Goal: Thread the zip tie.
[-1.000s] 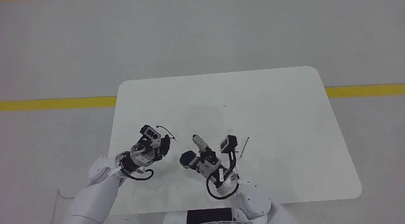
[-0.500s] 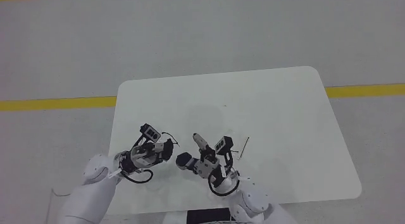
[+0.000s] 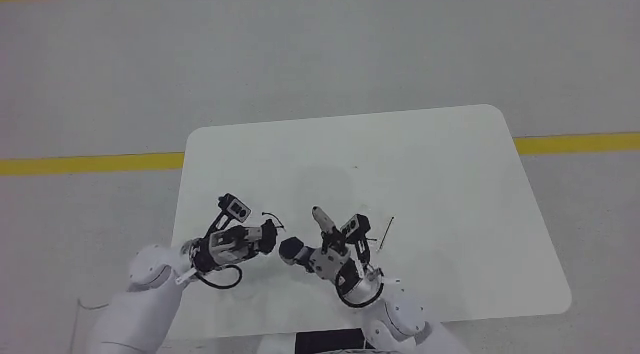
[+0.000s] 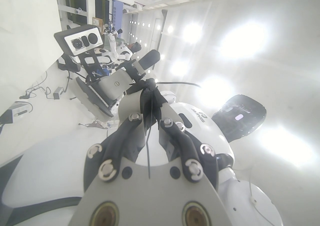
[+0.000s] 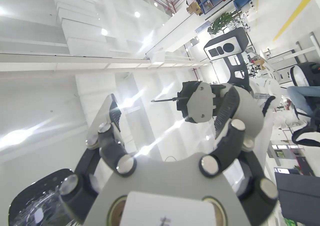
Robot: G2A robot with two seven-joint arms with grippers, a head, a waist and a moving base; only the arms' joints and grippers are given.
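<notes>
Overhead, a white tabletop with rounded corners stands on a grey floor crossed by yellow lines. Both arms sit close together by the tabletop's near edge, somewhat left of its middle. Their grippers face each other and nearly meet.

The left gripper has its fingers pressed together on the zip tie, a thin black strip held up off the tabletop. In the left wrist view, one length of the tie runs straight back from the fingers over the gripper's grey base plate. The other length leaves the fingertips and bends away in a loose curve. From above, that curved part shows as a small black arc over the left gripper.

The right gripper sits just beside the left one. Its fingers are spread wide and hold nothing. In the right wrist view, the tie's free tip sticks out of the left gripper and points into the space between the two right fingers, touching neither.

A second thin dark strip lies flat on the tabletop just past the right wrist, on the side toward the right edge, apart from both grippers.
</notes>
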